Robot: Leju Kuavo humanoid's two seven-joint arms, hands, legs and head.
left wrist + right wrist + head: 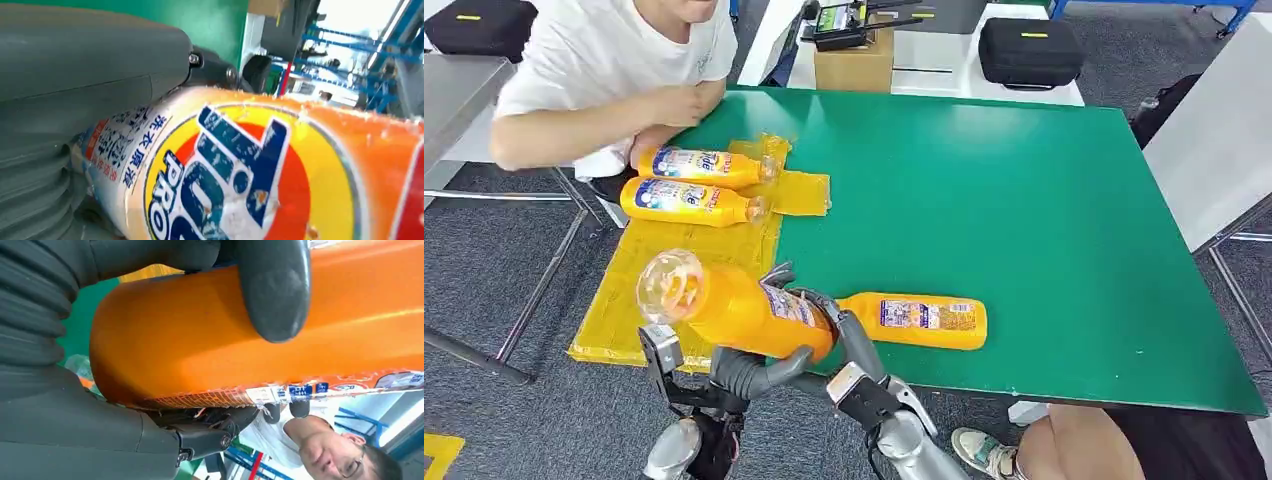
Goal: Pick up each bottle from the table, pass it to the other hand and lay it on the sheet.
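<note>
Now, nearest the robot, at about seven o'clock in the head view, an orange plastic detergent bottle with a clear cap (724, 305) is held in the air above the near edge of the green table top (1024, 200). Both hands are on it: the left hand (754, 372) curls under its body, and the right hand (839, 325) wraps its base end, thumb pressed on the orange wall as the right wrist view shows. I judge this to be the pass itself, midway; which hand bears the weight cannot be told.

Just beyond, at three o'clock from the held bottle and touching nothing else, a second orange bottle lying on its side (919, 320) waits on the green top, not yet picked up.

Farther off, around eleven o'clock, the crumpled yellow plastic sheet (639, 270) carries two more orange bottles: one nearer (689, 200), one behind it (699, 165), side by side. A person in a white shirt (624, 60) leans there, forearm close to the far bottle.

So two seem done, one in transfer, one left.
</note>
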